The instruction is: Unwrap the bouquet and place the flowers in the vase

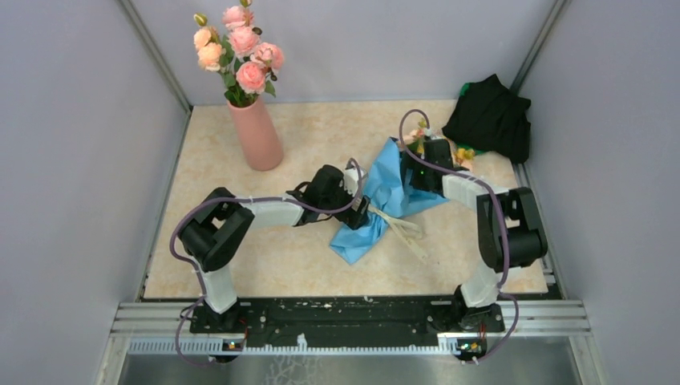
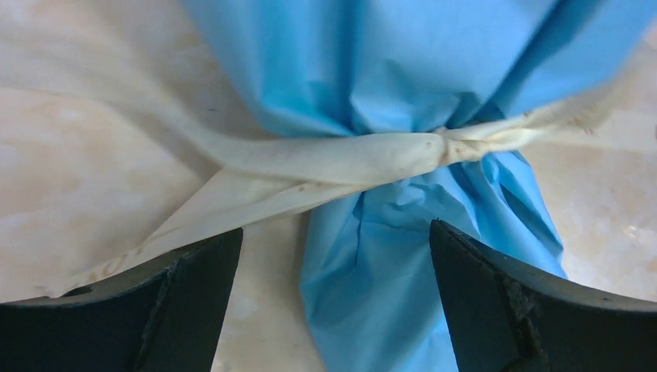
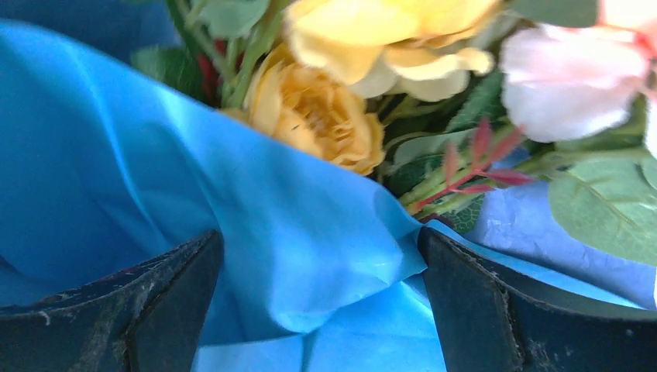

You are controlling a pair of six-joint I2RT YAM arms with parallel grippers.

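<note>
The bouquet (image 1: 388, 196) lies on the table, a blue paper cone with its cream ribbon (image 2: 349, 155) knotted around the narrow neck. My left gripper (image 2: 335, 256) is open and straddles the paper tail just below the knot without pinching it. At the wide end my right gripper (image 3: 321, 263) is also open, with a fold of blue paper (image 3: 294, 232) lying between its fingers. The flowers (image 3: 318, 112), yellow and pale pink with green leaves, poke out of the paper just beyond it. The salmon-pink vase (image 1: 258, 138) stands upright at the back left.
Larger pink roses (image 1: 240, 48) fill the vase's mouth. A black cloth heap (image 1: 489, 119) sits in the back right corner, close to the right arm. Loose ribbon ends (image 1: 407, 231) trail toward the near edge. Grey walls enclose the table on three sides.
</note>
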